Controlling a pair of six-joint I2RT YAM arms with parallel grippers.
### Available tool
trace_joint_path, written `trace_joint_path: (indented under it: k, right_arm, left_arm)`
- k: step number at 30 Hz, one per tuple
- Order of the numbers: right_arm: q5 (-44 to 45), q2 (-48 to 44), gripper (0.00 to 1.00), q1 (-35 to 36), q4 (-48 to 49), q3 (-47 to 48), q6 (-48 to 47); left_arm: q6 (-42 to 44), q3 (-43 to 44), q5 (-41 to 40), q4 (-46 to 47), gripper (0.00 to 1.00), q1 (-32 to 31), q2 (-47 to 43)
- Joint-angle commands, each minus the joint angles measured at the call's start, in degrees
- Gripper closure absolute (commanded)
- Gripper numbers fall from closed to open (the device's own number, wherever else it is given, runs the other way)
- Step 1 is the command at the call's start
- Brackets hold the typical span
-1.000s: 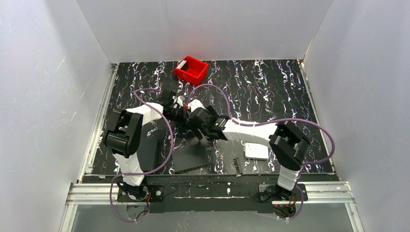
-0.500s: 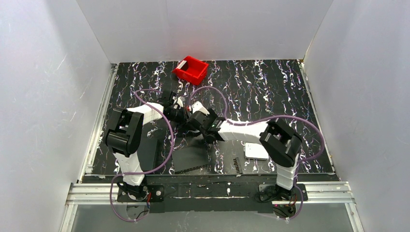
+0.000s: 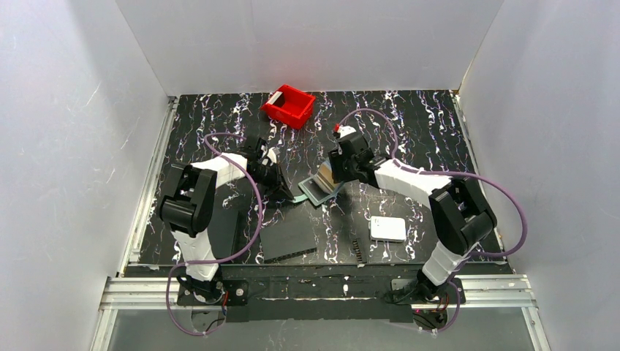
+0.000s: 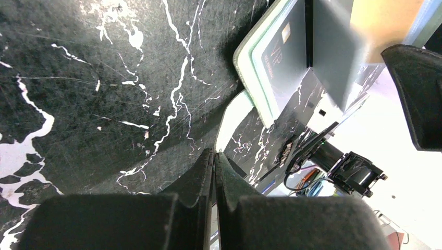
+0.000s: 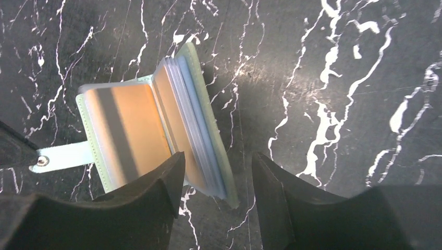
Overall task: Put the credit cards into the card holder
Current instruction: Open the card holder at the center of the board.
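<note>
Card holder [image 3: 319, 187] lies open mid-frame on the worktop [image 3: 409, 124], an orange card [image 5: 125, 122] in its pocket. Left end effector [image 4: 214, 161], jaws together, sits at its strap [image 5: 60, 156]. Right end effector [image 5: 216, 161] hovers above, jaws apart, empty. Likely next: right jaws close at the card holder.

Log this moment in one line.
left claw: shut on wallet strap | right claw: open over wallet | orange card: in wallet pocket

Top view: high above the table's [image 3: 409, 124] near edge, looking down over the whole surface. Left wrist: low, oblique, close. Right wrist: close, straight down. All three share the card holder [image 5: 156, 130].
</note>
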Motion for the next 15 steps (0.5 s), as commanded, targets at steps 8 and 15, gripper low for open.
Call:
trace_joint_path:
  k: [8, 15]
  right_arm:
    - [-30.74, 3.31, 0.44, -9.41, 10.66, -3.68, 5.27]
    - [-44.58, 5.43, 0.43, -13.01, 22.38, -7.31, 13.39]
  left_arm:
    - [9.16, 6.26, -1.95, -10.33, 1.0, 0.19, 2.73]
    - [10.43, 7.25, -2.84, -11.76, 1.0, 0.23, 3.92]
